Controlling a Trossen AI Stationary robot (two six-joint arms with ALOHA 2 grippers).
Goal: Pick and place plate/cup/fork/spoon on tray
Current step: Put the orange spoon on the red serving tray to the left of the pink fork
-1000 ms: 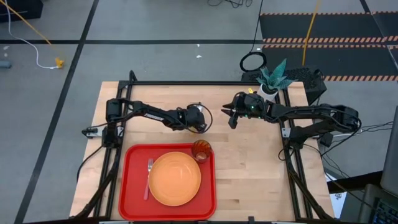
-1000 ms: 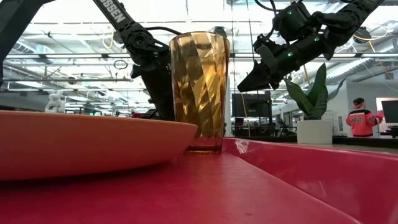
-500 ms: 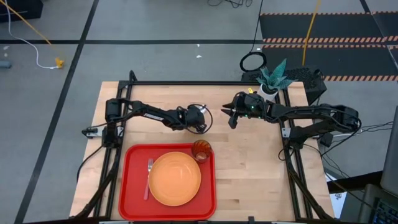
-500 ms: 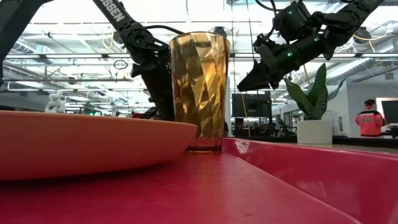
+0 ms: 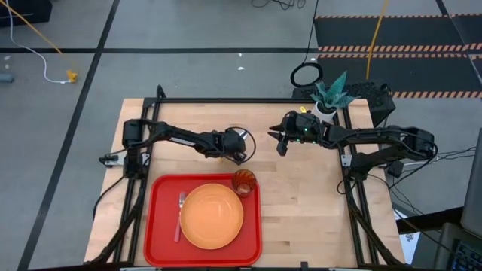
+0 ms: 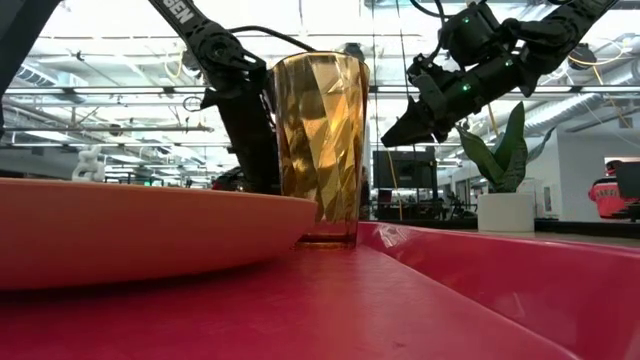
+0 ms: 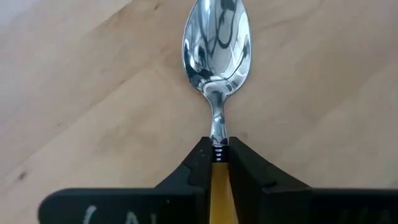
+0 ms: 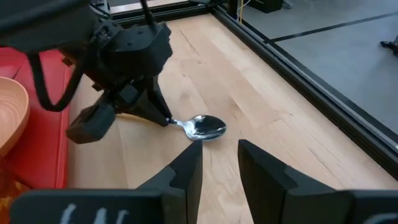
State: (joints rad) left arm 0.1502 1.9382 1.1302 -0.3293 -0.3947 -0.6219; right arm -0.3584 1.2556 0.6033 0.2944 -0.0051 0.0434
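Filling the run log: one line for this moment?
left gripper: shut on spoon, at table | right gripper: open, waiting | plate, cup, fork: on tray

The left end effector hides most of the spoon's orange-yellow handle.

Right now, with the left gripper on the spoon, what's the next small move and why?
Probably lift straight up a little. The left gripper is shut on the spoon by its yellow handle, the bowl still low over the table. The tray already holds plate, fork and cup.
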